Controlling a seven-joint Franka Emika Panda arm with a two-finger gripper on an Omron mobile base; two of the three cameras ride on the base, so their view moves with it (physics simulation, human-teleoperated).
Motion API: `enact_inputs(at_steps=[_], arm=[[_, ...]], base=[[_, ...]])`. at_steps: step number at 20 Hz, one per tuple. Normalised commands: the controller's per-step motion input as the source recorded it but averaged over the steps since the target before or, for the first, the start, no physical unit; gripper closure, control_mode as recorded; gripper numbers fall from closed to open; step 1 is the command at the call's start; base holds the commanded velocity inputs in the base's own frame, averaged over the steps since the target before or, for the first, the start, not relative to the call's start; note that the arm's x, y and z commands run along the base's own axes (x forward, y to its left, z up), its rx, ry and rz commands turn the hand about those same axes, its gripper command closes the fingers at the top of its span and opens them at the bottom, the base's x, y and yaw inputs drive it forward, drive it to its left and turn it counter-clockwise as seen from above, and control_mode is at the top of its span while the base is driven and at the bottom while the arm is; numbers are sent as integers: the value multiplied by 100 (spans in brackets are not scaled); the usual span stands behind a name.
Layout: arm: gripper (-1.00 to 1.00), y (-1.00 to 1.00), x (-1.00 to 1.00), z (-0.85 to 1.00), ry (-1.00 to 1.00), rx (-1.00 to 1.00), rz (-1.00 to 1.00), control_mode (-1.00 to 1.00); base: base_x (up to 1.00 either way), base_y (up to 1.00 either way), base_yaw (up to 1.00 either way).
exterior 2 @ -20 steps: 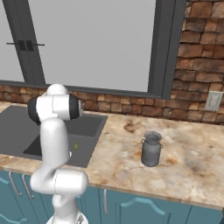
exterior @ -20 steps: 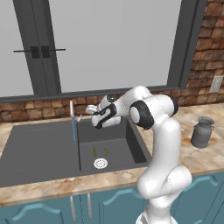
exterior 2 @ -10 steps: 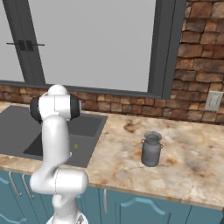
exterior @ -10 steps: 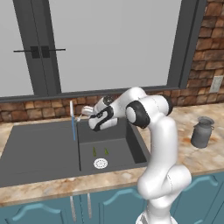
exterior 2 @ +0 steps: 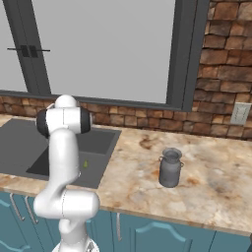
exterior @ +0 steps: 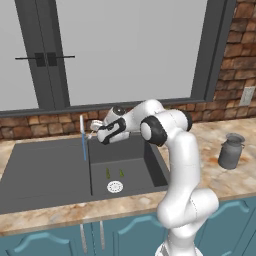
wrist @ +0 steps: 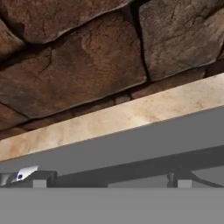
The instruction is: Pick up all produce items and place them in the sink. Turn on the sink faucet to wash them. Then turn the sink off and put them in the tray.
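Note:
Two tiny green produce items (exterior: 107,173) (exterior: 121,173) lie on the basin floor of the dark grey sink (exterior: 45,170), just above the white round drain (exterior: 115,187). One green piece (exterior 2: 85,164) also shows in the right base view. The thin sink faucet (exterior: 83,138) stands at the back rim between drainboard and basin. My gripper (exterior: 95,126) hangs open just right of the spout's top, above the basin's back edge. In the hand view the fingertips (wrist: 39,179) stand wide apart, facing the brick wall, with a small silver part (wrist: 22,173) by the left one. The tray is out of view.
A grey metal milk jug (exterior: 231,151) (exterior 2: 170,167) stands on the marble counter (exterior 2: 147,172) right of the sink. A brick backsplash (wrist: 87,65) and a large window run behind the sink. Teal cabinet fronts sit below the counter.
The hand has moved left along the sink's back edge, closer to the faucet. The produce pieces and the jug have stayed put.

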Motion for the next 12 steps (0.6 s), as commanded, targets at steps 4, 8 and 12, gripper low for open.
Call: enact_inputs(at_steps=[4,8,12], arm=[[-100,0,1,-14,10,0,0,-100],[-100,0,0,-19,6,0,0,-100],[-100,2,0,-26,3,0,0,-100]], base=[[0,0,0],[0,0,0],[0,0,0]])
